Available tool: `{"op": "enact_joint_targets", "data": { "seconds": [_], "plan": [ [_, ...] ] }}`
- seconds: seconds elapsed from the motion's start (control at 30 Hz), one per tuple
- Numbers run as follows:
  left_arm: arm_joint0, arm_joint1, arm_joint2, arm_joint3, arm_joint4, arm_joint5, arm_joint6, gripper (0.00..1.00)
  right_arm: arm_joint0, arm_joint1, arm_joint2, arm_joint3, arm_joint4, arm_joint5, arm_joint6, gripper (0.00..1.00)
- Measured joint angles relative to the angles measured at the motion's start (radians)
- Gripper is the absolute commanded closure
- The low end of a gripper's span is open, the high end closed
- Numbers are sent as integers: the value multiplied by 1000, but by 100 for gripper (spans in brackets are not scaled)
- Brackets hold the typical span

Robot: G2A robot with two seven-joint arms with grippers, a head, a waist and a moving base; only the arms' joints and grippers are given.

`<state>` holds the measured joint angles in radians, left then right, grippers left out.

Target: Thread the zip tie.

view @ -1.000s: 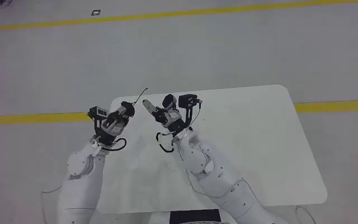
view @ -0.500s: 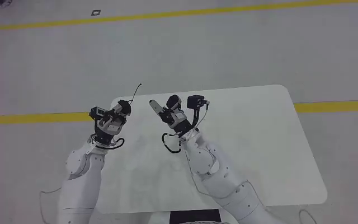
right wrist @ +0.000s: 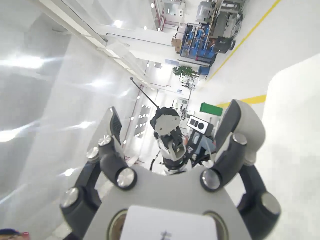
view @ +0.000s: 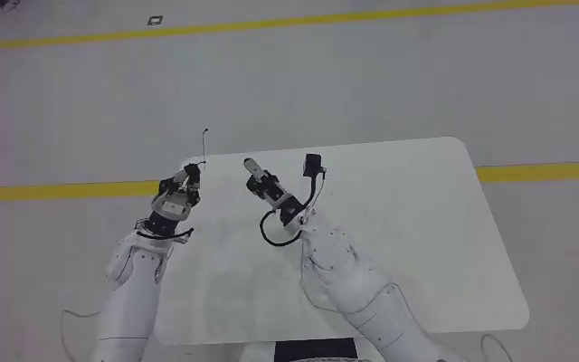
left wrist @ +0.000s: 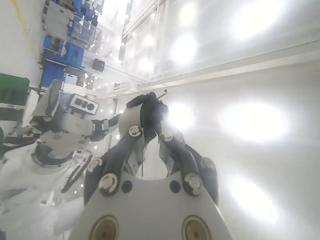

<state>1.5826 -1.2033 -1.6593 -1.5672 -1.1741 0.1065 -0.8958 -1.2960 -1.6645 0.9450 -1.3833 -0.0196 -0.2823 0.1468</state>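
Most of your table (view: 425, 235) spreads to the right of the right gripper (view: 251, 166), which gapes wide, holding nothing. Across a gap, at the far left corner, the left gripper (view: 190, 172) pinches the zip tie (view: 204, 145), whose tail pokes past the table's far edge.

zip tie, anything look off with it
Nothing damaged. The thin black zip tie juts straight from the shut left end effector, unlooped, its tip aimed past the white table edge, not at the open right end effector.
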Motion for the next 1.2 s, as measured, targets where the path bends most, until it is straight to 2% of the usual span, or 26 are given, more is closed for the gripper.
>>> {"op": "enact_joint_targets", "data": {
  "seconds": [0.13,0.23,0.3,0.4,0.5,0.6,0.67,0.87,1.2],
  "plan": [
    [0,-1,6,8,-63,52,-11,100,22,-13,-14,34,168,-13,48,0],
    [0,0,7,9,-69,62,-11,100,25,-19,-13,45,328,-4,63,0],
    [0,0,7,9,-68,61,-11,100,24,-18,-13,44,336,-4,63,0],
    [0,-1,9,9,-71,64,-7,100,24,-18,-13,44,276,-5,62,0],
    [-1,-2,19,10,-123,119,29,100,13,-21,-15,35,317,12,79,0],
    [6,-2,19,0,-205,198,48,100,11,-28,-17,35,477,32,137,0],
    [16,-2,18,-15,-256,237,65,100,20,-34,-22,49,578,49,168,0],
    [23,10,33,-20,-302,233,68,100,44,-53,-27,90,818,88,223,0],
    [21,11,30,-21,-297,232,67,100,35,-54,-32,71,828,101,202,0]
  ]
}}
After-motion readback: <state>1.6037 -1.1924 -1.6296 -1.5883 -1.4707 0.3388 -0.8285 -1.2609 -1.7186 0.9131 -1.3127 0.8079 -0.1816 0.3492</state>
